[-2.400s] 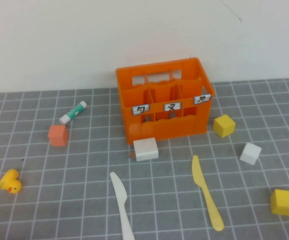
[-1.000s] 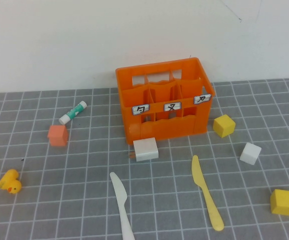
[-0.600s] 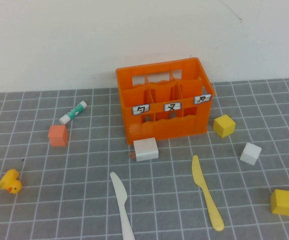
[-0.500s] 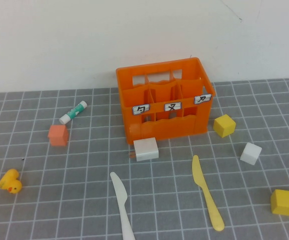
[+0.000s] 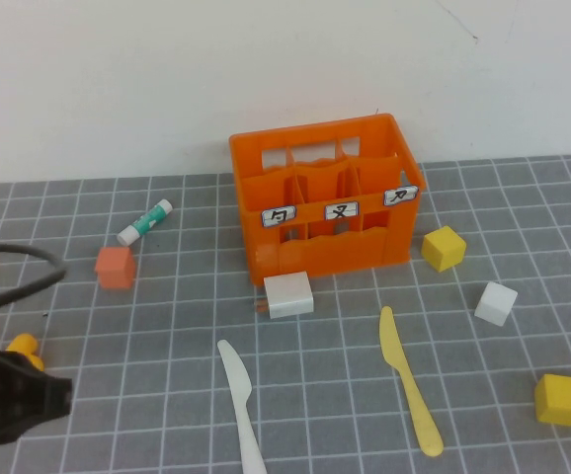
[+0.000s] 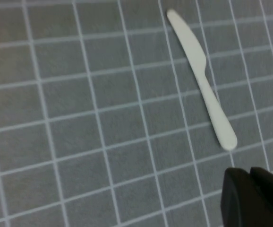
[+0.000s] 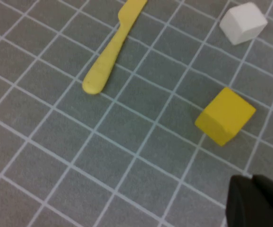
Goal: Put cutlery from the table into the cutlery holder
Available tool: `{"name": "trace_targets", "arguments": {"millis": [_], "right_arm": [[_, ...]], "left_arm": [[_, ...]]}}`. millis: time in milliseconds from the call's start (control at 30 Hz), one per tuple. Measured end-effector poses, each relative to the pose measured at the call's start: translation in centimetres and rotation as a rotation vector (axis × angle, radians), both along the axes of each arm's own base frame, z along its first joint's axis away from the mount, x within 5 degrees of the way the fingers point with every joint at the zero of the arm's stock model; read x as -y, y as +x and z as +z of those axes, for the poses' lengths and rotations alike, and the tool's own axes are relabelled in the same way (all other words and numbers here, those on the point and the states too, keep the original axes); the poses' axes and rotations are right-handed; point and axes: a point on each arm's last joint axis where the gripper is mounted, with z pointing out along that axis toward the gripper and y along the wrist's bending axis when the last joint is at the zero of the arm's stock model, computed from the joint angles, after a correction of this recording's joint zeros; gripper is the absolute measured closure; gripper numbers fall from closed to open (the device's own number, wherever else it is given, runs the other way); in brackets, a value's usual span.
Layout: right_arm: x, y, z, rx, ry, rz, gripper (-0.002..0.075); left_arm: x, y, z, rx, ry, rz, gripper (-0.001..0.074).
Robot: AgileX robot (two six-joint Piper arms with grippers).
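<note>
The white knife (image 5: 240, 405) lies flat on the grey tiled table (image 5: 147, 326) in front of the orange crate (image 5: 323, 202); it also shows in the left wrist view (image 6: 200, 78). The pale yellow knife (image 5: 408, 380) lies to its right and shows in the right wrist view (image 7: 113, 49). My left gripper (image 5: 58, 395) is at the lower left edge, well left of the white knife, with its dark fingers (image 6: 235, 189) together and empty. My right gripper (image 7: 251, 185) is outside the high view; it hovers near a yellow cube, fingers together and empty.
A white block (image 5: 288, 294) sits against the crate's front. An orange cube (image 5: 114, 267), a glue stick (image 5: 144, 221) and a yellow duck (image 5: 24, 351) lie at the left. Two yellow cubes (image 5: 444, 247) (image 5: 559, 398) and a white cube (image 5: 495, 302) lie at the right.
My left arm has come into the high view at the lower left and now partly covers the duck. The knives, crate and blocks have not moved.
</note>
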Motion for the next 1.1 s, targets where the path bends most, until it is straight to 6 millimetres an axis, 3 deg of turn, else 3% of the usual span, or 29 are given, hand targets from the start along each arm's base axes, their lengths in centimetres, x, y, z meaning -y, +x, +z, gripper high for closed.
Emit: {"name": "trace_targets", "arguments": {"millis": [200, 400, 667, 867, 1000, 1100], "right_arm": [[-0.3, 0.2, -0.7, 0.005, 0.031, 0.017, 0.0729], [-0.3, 0.6, -1.0, -0.025, 0.039, 0.018, 0.0729], [-0.3, 0.9, -1.2, -0.045, 0.037, 0.018, 0.0729], [-0.3, 0.9, -1.2, -0.041, 0.033, 0.025, 0.0729], [-0.3, 0.9, -1.2, -0.032, 0.029, 0.026, 0.0729], [-0.2, 1.1, -1.1, -0.017, 0.028, 0.017, 0.0729]], "left_arm": [[1.6, 1.6, -1.9, -0.105, -0.014, -0.099, 0.0736], [6.3, 1.2, -2.9, -0.116, 0.026, -0.262, 0.0736], [9.3, 2.8, -4.9, -0.108, 0.23, -0.113, 0.0736], [11.2, 5.1, -5.0, -0.122, 0.225, -0.074, 0.0735], [12.1, 6.3, -6.6, -0.163, 0.239, -0.069, 0.0727], [12.6, 6.8, -7.8, -0.187, 0.24, -0.065, 0.0672]]}}
